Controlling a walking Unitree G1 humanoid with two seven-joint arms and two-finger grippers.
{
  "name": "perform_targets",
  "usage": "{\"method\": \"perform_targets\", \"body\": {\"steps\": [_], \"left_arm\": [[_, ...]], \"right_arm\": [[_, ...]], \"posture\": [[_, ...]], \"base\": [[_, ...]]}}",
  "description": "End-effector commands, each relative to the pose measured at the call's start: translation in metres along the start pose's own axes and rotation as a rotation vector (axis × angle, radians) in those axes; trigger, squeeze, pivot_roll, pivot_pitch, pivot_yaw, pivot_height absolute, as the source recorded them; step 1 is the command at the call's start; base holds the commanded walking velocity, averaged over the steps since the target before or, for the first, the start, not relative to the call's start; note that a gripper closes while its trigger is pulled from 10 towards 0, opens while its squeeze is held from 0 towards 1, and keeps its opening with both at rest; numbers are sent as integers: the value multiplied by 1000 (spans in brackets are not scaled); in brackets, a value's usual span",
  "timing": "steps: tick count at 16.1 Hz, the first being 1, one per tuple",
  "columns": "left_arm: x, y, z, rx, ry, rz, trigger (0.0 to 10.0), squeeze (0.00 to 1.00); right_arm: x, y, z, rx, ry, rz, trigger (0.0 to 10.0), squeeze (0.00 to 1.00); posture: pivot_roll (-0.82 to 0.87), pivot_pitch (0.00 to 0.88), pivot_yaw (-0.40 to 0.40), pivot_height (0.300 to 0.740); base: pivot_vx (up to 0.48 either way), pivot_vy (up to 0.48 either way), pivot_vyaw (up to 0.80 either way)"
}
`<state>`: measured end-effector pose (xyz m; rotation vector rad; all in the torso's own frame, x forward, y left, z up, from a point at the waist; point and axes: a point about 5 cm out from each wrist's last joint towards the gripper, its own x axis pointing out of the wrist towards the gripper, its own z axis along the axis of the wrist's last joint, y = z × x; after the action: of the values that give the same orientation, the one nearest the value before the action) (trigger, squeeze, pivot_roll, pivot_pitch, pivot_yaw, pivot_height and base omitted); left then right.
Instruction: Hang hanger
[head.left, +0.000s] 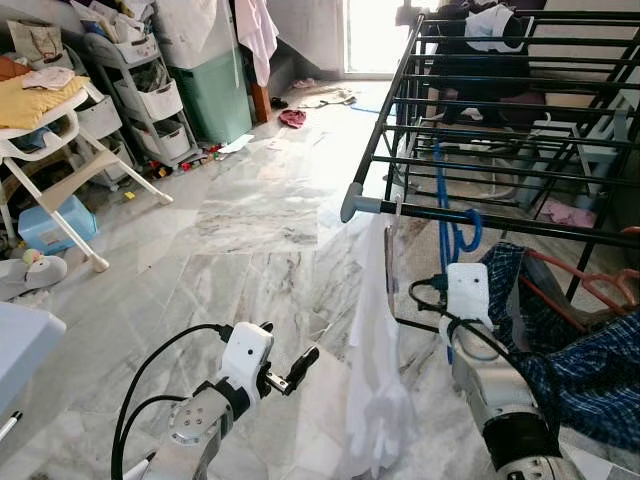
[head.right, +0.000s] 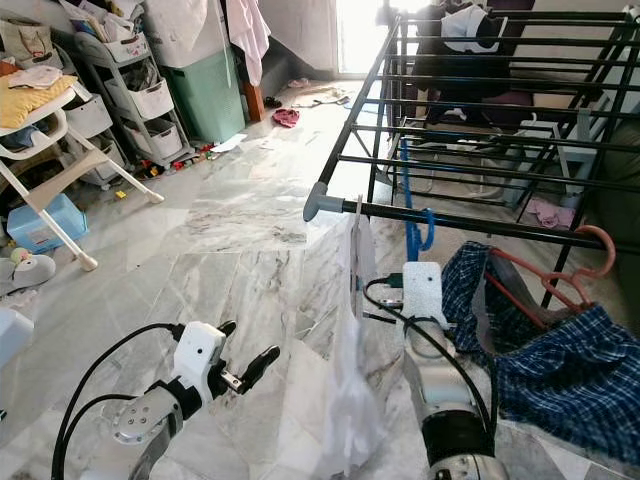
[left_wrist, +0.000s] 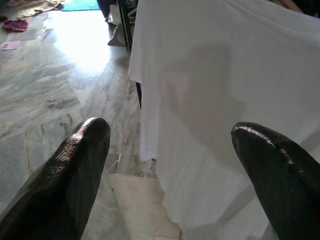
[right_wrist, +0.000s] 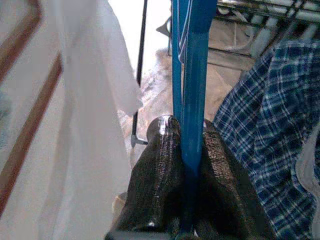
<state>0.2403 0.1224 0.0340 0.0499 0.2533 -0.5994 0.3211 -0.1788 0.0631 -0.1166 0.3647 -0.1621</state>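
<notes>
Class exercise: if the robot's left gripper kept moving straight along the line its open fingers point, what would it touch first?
Most likely the white garment hanging from the drying rack. The left gripper points at it with nothing between, as far as the wrist view shows, though the depth is unclear.

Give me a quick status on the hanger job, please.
Right gripper shut on blue plastic hanger, hook over black rack bar. Left gripper open, idle. White garment hangs alongside.

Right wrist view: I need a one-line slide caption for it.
Right tool shut on the blue hanger, between a white garment and a blue plaid shirt.
</notes>
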Motion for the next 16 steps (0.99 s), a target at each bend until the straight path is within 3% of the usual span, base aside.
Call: {"method": "perform_targets", "body": {"steps": [1,7,16], "left_arm": [[0,6,1,15,2,6,10000,0],[-2,7,-1,20,12,15,10000,0],[-3,6,0,28,19,17,10000,0]], "right_arm": [[5,-1,14,29,-18,-7,10000,0],[19,-13,31,90,42,-71,10000,0],[16,-3,-2,148,209,-61,10000,0]], "posture": [[-111,0,101,740],[-97,0,97,740],[-97,0,99,740]], "base": [[0,0,0],[0,0,0],[0,0,0]]}}
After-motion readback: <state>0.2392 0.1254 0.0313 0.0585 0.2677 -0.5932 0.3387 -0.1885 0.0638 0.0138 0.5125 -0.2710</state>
